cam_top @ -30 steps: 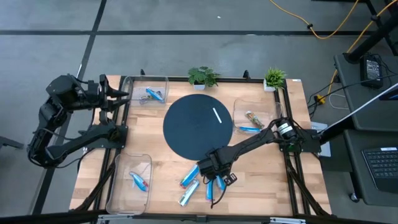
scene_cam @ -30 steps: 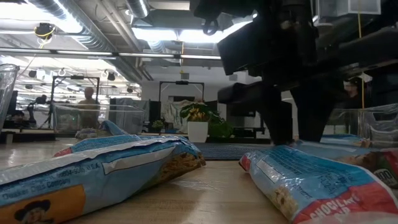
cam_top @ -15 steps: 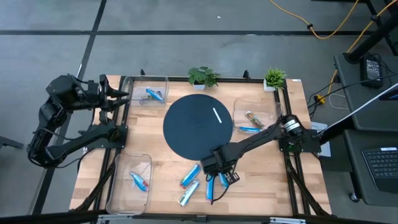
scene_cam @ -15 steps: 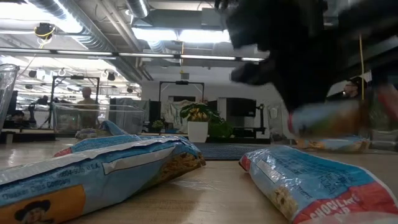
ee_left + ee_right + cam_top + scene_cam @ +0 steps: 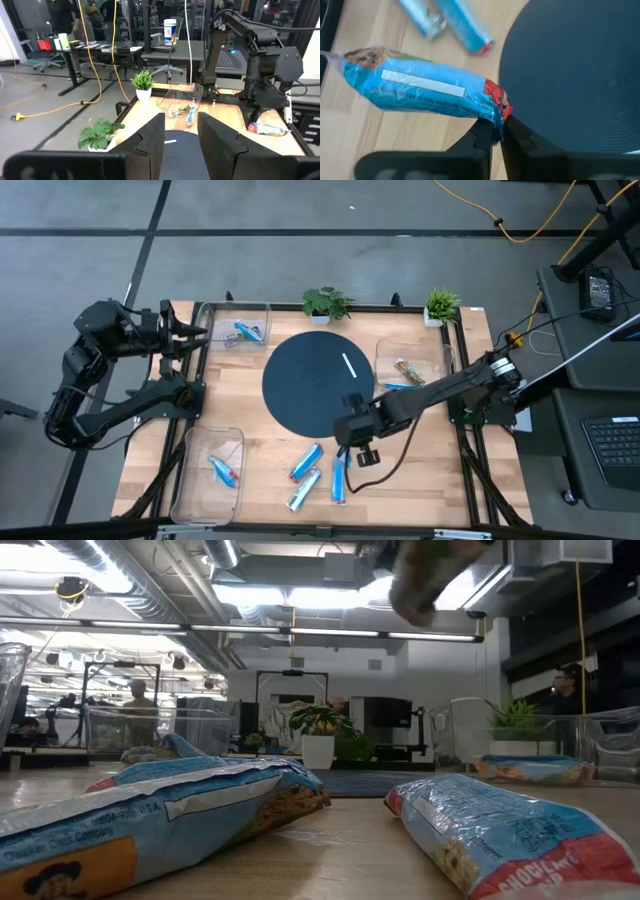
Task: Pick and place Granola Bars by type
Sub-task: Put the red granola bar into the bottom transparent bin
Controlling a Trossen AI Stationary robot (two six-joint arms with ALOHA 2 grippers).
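My right gripper point(image 5: 356, 432) hovers over the near rim of the dark round mat point(image 5: 305, 385), shut on a blue granola bar point(image 5: 425, 90). That bar shows as a blur at the top of the low view point(image 5: 430, 570). Three more blue bars point(image 5: 306, 462) point(image 5: 303, 488) point(image 5: 339, 478) lie flat on the wood near the table's near edge. Other bars lie in the clear bins at the far left point(image 5: 247, 332), right point(image 5: 403, 387) and near left point(image 5: 223, 471). My left gripper point(image 5: 181, 137) is open, parked over the table's left edge point(image 5: 185, 335). My right gripper pinches the bar's red end point(image 5: 496, 107) between its two fingers point(image 5: 482, 134). The bar is lifted clear of the table. It lies about level and reaches sideways away from the fingers, over the wood beside the mat.
A thin white stick-like mark point(image 5: 350, 365) sits on the mat. Two small potted plants point(image 5: 326, 304) point(image 5: 441, 305) stand at the far edge. A black frame rims the table. People and desks show in the room beyond.
My right gripper has risen from the cluster of bars near the near edge and moved toward the mat, carrying one blue bar with it. That bar is now lifted clear; in the low view the gripper has climbed to the picture's top. Three bars stay on the wood.
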